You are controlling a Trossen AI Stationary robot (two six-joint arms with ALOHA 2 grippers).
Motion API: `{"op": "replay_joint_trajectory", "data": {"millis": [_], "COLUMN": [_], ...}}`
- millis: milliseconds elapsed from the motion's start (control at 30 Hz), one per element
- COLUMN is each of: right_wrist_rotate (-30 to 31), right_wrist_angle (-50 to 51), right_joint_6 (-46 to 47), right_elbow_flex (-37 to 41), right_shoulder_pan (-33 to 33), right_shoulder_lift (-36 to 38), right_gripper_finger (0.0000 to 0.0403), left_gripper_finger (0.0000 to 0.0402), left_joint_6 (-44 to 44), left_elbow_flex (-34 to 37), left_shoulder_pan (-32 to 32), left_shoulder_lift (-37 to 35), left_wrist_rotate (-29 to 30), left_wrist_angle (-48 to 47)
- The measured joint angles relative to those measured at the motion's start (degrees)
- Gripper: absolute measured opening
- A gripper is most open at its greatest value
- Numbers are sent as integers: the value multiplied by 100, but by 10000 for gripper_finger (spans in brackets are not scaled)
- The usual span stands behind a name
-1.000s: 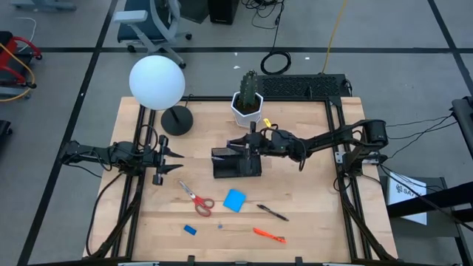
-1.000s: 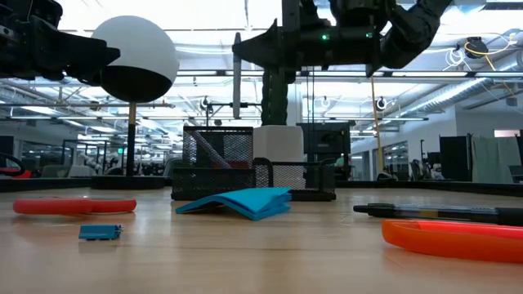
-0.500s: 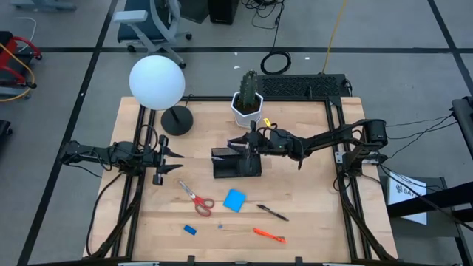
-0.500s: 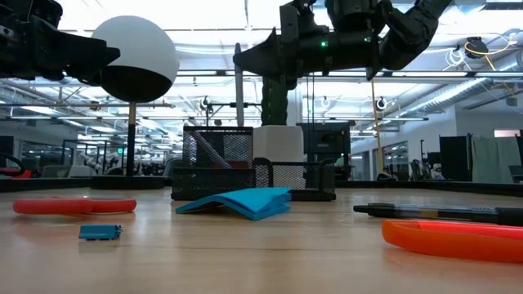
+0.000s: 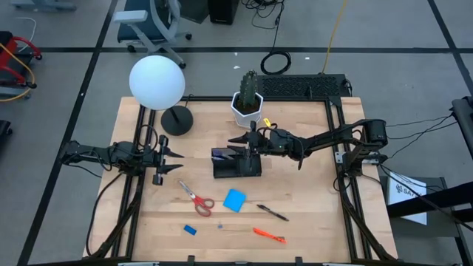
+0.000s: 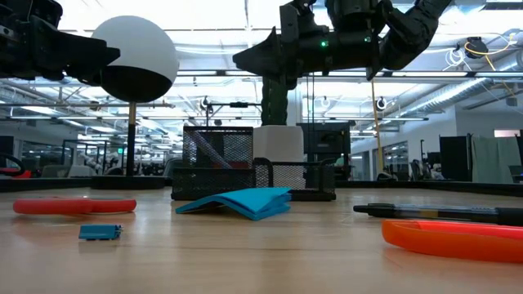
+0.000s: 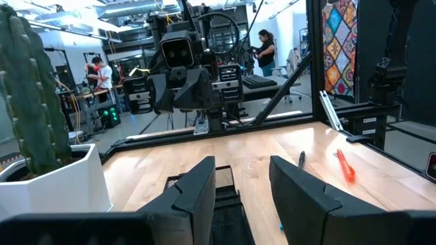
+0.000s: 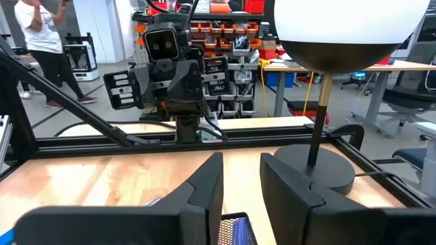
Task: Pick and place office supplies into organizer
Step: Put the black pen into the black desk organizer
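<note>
A wooden desk (image 5: 310,214) carries the black organizer (image 5: 236,164) at its centre. Your right gripper (image 5: 242,143) hovers just above it, jaws apart and empty, so a drop looks finished. Next, reach for the scissors (image 5: 196,197) or pad (image 5: 234,200) lying nearer the front; your left gripper (image 5: 167,160) waits aside, jaws apart.

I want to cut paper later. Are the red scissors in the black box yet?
Not yet. The red scissors lie flat on the table, apart from the organizer.

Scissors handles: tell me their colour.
Red. The scissors show best in the high view, lying on the table in front of the organizer.
</note>
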State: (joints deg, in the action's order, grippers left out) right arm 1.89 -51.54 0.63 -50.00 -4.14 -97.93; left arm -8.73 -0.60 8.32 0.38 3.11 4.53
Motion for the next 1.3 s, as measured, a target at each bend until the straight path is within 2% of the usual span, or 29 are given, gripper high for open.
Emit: {"op": "replay_joint_trajectory", "data": {"millis": [333, 700, 967, 1300], "right_wrist_rotate": [-25, -44, -48, -29], "right_wrist_angle": [-98, 737, 969, 2742], "right_joint_6": [-124, 41, 21, -143], "right_elbow_flex": [-4, -9, -7, -7], "right_shoulder_pan": [0, 16, 77, 87], "right_shoulder_lift": [-2, -2, 6, 853], "right_gripper_finger": [84, 80, 79, 75], "left_gripper_finger": [145, 145, 145, 145], "left_joint_6": [0, 0, 0, 0], "left_elbow_flex": [0, 0, 0, 0], "left_shoulder_pan": [0, 1, 0, 0], "left_shoulder_lift": [0, 0, -1, 0], "left_wrist_rotate": [0, -1, -1, 0], "left_wrist_angle": [-2, 0, -1, -2]}}
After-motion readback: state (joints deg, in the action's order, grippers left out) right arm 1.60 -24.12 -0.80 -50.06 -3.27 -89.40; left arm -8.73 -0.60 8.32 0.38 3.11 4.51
